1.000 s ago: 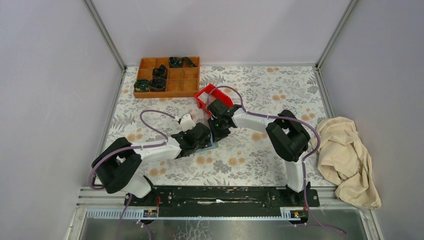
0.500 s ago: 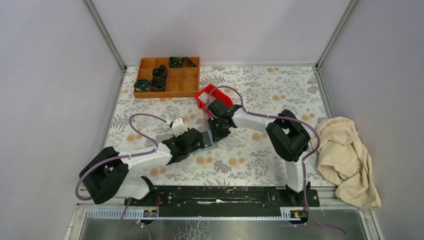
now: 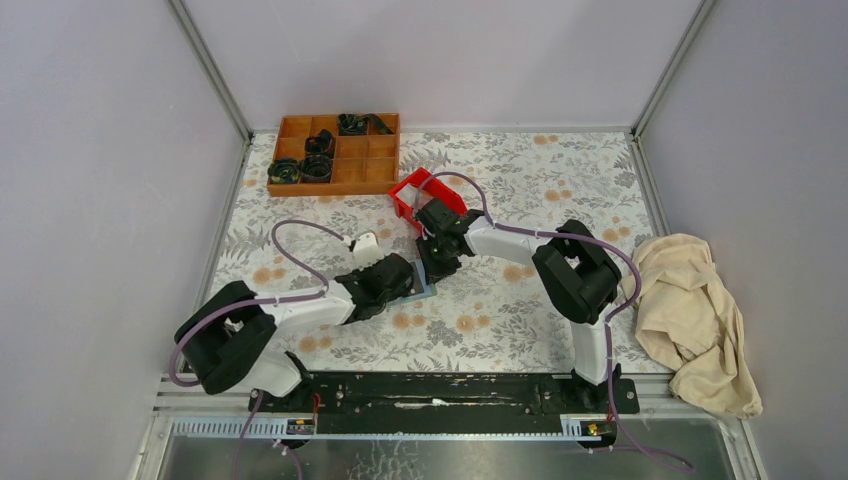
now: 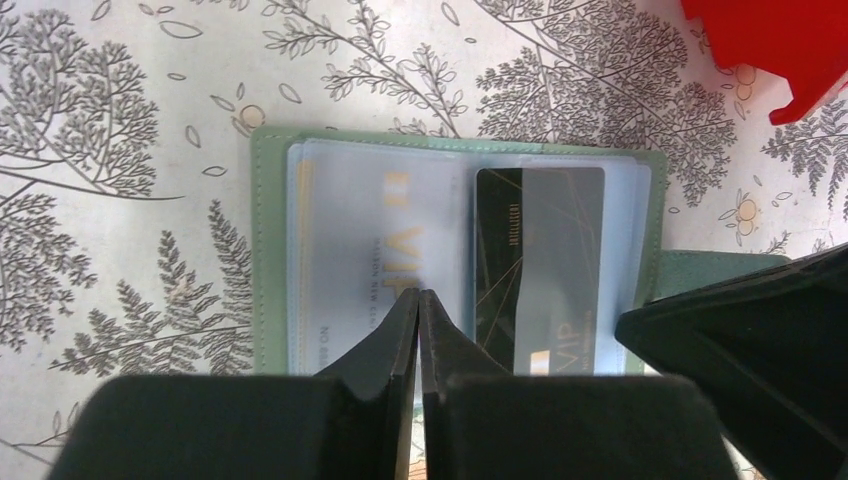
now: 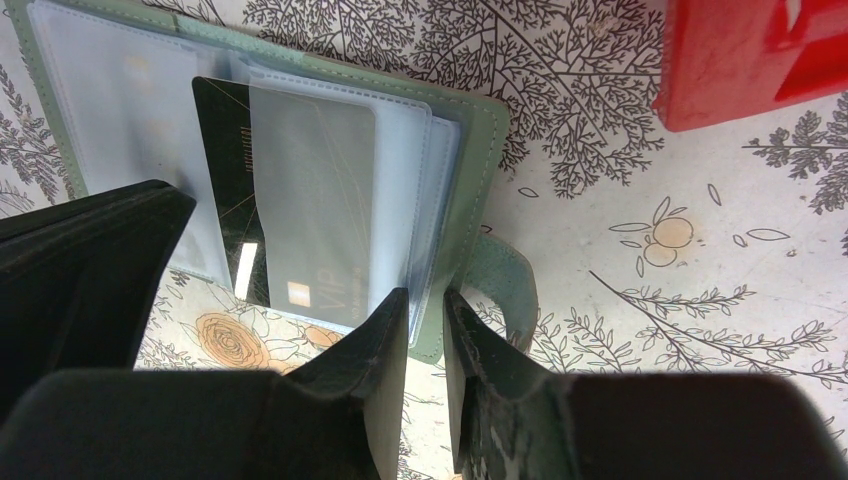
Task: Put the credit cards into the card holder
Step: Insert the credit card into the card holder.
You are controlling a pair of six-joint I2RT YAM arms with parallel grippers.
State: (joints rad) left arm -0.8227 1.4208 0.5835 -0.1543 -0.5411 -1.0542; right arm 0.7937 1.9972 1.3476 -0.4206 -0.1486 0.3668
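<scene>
The card holder (image 4: 268, 250) lies open on the floral table, a sage-green wallet with clear sleeves. A whitish credit card (image 4: 370, 230) with gold print sits in the left sleeve. A dark grey credit card (image 4: 525, 250) sits in the right sleeve, its left edge sticking out (image 5: 220, 150). My left gripper (image 4: 418, 297) is shut, with nothing between its tips, over the whitish card. My right gripper (image 5: 427, 300) is shut on the card holder's (image 5: 480, 150) right edge, cover and sleeve edges between its fingers. In the top view both grippers (image 3: 403, 277) (image 3: 436, 268) meet over the wallet (image 3: 426, 291).
A red plastic bin (image 3: 425, 192) stands just behind the wallet, close to the right wrist (image 5: 740, 60). A brown wooden compartment tray (image 3: 335, 155) with dark parts sits at the back left. A beige cloth (image 3: 695, 320) lies off the table's right side.
My left gripper has gone from open to shut. The left arm drew back slightly, then came forward again over the wallet. The right arm has not moved.
</scene>
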